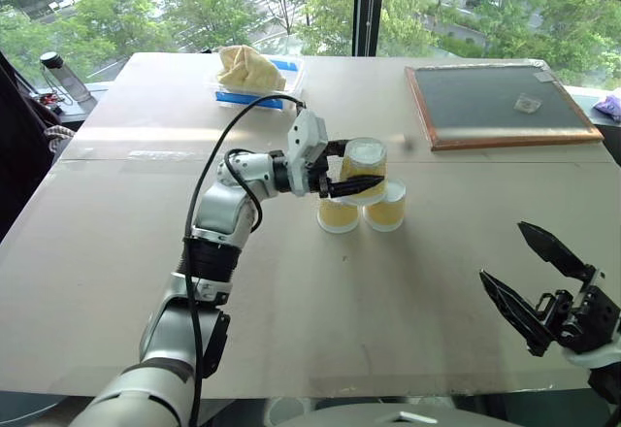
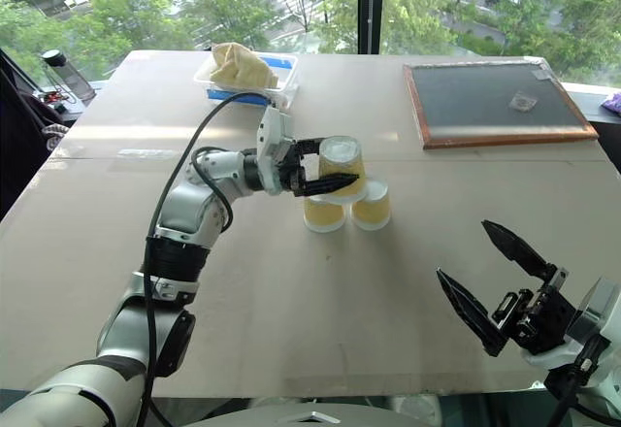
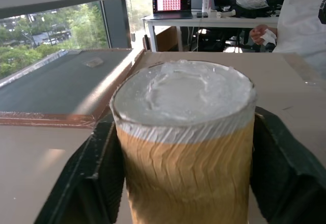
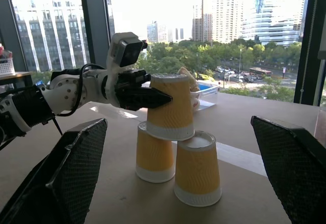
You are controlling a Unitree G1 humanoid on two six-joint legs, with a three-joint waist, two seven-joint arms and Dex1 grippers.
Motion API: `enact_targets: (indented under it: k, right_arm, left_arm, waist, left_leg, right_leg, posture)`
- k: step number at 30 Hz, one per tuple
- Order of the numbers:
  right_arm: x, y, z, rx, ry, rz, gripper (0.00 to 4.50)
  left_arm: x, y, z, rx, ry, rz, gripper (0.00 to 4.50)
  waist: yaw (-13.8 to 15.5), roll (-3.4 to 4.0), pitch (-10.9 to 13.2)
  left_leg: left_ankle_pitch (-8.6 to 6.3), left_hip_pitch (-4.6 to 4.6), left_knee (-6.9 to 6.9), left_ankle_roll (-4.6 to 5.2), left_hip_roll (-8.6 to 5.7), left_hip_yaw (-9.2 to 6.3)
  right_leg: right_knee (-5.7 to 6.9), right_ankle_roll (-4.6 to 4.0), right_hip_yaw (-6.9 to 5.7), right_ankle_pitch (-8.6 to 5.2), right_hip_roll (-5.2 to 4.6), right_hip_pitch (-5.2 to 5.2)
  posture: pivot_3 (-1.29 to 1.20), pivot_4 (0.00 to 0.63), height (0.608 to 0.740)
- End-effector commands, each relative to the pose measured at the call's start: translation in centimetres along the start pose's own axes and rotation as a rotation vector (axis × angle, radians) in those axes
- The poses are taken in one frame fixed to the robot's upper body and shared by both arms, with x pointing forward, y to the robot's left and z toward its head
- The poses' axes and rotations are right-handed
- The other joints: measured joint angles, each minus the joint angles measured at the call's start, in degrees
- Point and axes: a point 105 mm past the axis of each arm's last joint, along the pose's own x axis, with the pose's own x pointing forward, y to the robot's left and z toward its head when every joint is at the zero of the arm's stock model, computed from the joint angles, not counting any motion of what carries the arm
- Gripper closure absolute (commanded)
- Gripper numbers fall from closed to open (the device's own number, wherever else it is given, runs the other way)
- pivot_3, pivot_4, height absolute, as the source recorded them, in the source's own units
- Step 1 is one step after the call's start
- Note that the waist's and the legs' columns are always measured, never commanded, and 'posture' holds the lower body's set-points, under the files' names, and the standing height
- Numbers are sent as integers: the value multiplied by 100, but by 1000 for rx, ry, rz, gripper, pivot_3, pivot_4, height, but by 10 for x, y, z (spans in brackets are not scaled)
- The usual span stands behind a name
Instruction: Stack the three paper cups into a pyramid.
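Paper cups, yellow-orange and upside down, stand as a pyramid near the middle of the beige table (image 1: 116, 281).

Two tapered base cups, the left one (image 4: 154, 155) and the right one (image 4: 197, 169), sit side by side and touching, white rims down; the top cup (image 4: 170, 107) rests across their flat bases, its side faintly crinkled. The left gripper (image 1: 351, 173) reaches in level, its black fingers (image 3: 99, 173) flanking the top cup's sides, the jaws spread about as wide as the cup; whether they press it I cannot tell. The right gripper (image 2: 495, 281) hovers wide open and empty, well apart from the stack, its finger pads (image 4: 76, 158) cross-hatched.
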Motion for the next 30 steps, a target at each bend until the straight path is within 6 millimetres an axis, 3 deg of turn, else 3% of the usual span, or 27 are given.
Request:
enact_targets:
  k: [1,10,16,20,23,26,30]
  right_arm:
    - [2,4,10,-23,-23,30,0]
    - [0,2,7,-19,-13,43,0]
    - [-2,-3,5,-26,-7,61,0]
    - [-4,-7,3,-26,-2,72,0]
    - [-6,-12,0,-26,8,81,0]
    - [-8,-16,-3,-22,16,87,0]
    - [-13,-30,-17,15,87,89,0]
  left_arm:
    - [1,-1,10,30,-27,-4,93]
    - [-10,0,39,73,-98,18,93]
    - [-20,-2,77,84,-173,-4,93]
    - [-38,3,105,64,-235,47,93]
    - [-60,10,89,0,-160,182,93]
    - [-76,0,61,-27,-2,220,93]
    - [-112,-18,22,-63,216,310,93]
  waist:
    - [0,0,0]
    - [-1,0,0]
    - [-8,0,0]
    - [-8,0,1]
    - [-39,7,-2]
    - [-59,17,-1]
    - [-44,10,8]
  left_leg:
    - [0,0,0,0,0,0]
    - [0,-1,0,0,1,-1]
    - [0,1,0,0,2,-4]
    - [0,-1,2,0,2,-4]
    - [0,5,-2,0,5,-10]
    - [0,20,-7,0,9,-1]
    - [0,16,-5,0,19,-1]
  right_leg:
    - [0,0,0,0,0,0]
    - [0,0,0,0,0,0]
    - [0,0,1,0,0,0]
    - [0,0,-3,0,0,0]
    - [0,0,4,0,0,0]
    - [1,0,19,0,2,-1]
    - [2,-1,21,0,2,-4]
  posture:
    - [0,150,740]
    - [0,150,740]
    - [0,150,740]
    - [0,150,740]
    - [0,150,740]
    - [0,150,740]
    - [0,150,740]
